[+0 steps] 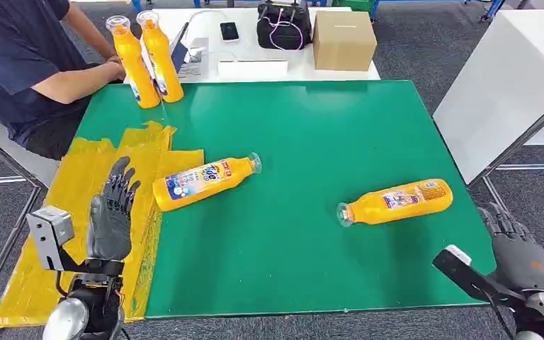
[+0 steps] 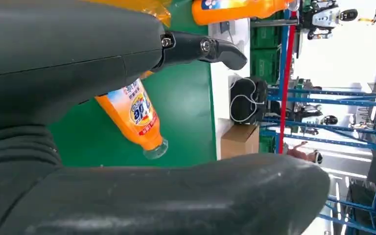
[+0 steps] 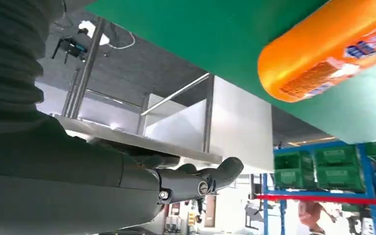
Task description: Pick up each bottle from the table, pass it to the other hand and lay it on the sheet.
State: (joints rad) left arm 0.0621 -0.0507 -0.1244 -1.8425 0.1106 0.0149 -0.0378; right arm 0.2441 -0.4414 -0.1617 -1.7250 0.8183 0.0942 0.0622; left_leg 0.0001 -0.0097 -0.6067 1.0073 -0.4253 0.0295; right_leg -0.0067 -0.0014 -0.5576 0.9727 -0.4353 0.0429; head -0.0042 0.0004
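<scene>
Two orange bottles lie on the green table top (image 1: 304,127). One bottle (image 1: 205,181) (image 2: 134,116) lies with its base on the edge of the yellow sheet (image 1: 85,177), cap pointing right. The other bottle (image 1: 395,202) (image 3: 323,54) lies at the right, cap pointing left. Two more orange bottles (image 1: 146,60) stand upright at the table's far left corner. My left hand (image 1: 112,212) hovers over the sheet, fingers straight and apart, holding nothing. My right hand (image 1: 516,248) hangs off the table's right front corner, fingers spread, empty.
A person in a dark shirt (image 1: 21,64) sits at the far left, a hand near the standing bottles. Behind the green top a white table holds a cardboard box (image 1: 343,39), a black bag (image 1: 283,25) and a phone (image 1: 229,31). A white table (image 1: 510,85) stands to the right.
</scene>
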